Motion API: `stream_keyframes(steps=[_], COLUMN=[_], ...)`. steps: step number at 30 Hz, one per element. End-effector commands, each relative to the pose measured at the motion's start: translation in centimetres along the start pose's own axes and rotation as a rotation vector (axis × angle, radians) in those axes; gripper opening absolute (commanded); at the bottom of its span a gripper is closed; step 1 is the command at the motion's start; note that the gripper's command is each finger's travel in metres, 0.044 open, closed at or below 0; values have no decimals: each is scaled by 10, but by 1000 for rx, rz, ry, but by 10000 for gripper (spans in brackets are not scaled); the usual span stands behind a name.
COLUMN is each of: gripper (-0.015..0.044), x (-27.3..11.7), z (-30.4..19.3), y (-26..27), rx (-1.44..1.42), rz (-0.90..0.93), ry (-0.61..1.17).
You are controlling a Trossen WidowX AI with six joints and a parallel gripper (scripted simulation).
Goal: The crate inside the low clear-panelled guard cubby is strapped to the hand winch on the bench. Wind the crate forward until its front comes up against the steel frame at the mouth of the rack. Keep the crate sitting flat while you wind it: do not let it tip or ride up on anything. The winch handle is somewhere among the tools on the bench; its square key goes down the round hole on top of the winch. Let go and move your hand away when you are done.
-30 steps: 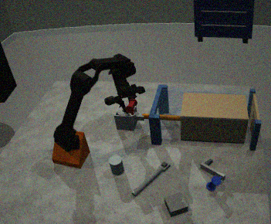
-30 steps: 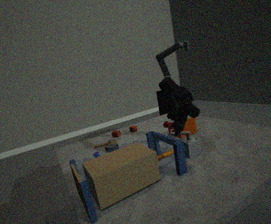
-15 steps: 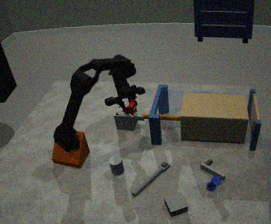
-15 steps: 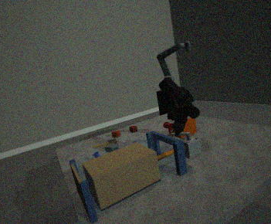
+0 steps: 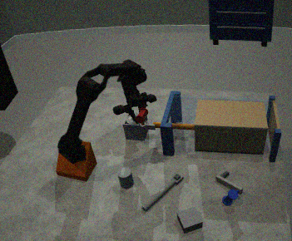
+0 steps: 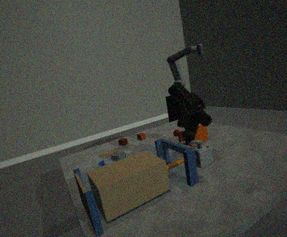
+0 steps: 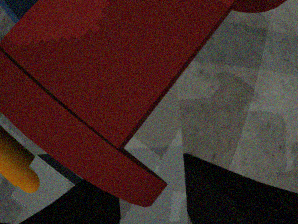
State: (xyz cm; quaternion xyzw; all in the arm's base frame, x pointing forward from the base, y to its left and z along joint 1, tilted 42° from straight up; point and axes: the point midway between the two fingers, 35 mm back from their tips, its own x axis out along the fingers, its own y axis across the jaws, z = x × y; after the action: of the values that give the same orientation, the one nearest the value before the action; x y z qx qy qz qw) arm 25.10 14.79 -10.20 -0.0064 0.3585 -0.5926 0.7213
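Pincer (image 5: 140, 118) (image 6: 188, 140) clamped on red winch handle (image 5: 141, 115) (image 6: 178, 133) (image 7: 115, 75) over winch (image 5: 136, 131) (image 6: 206, 155), key seating can't tell; crate (image 5: 230, 126) (image 6: 132, 185) flat in the rack, well short of front steel frame (image 5: 165, 137) (image 6: 191, 165), so winding, release and backing off look left.

The light is dim, and fine speckled grain covers all three views. From the top, the pale mottled bench surface (image 5: 106, 208) carries soft, patchy shadows, and the jointed black robot arm (image 5: 78, 112) (image 6: 187, 104) sinks into near-silhouette there and in the exterior view. There, the plain grey-green wall (image 6: 79, 69) reads brighter than the dark wall (image 6: 247, 53) beside it. In the wrist view, the large red surface (image 7: 115, 65) shows muted shading.
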Motion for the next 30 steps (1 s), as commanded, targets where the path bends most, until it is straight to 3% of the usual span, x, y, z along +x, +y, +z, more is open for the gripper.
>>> stream_keyframes(steps=[1,30], gripper=[0,0], x=[1,8], z=[0,-3], y=[0,0], rx=[-4,-4], rz=[3,3], ry=[-3,-3])
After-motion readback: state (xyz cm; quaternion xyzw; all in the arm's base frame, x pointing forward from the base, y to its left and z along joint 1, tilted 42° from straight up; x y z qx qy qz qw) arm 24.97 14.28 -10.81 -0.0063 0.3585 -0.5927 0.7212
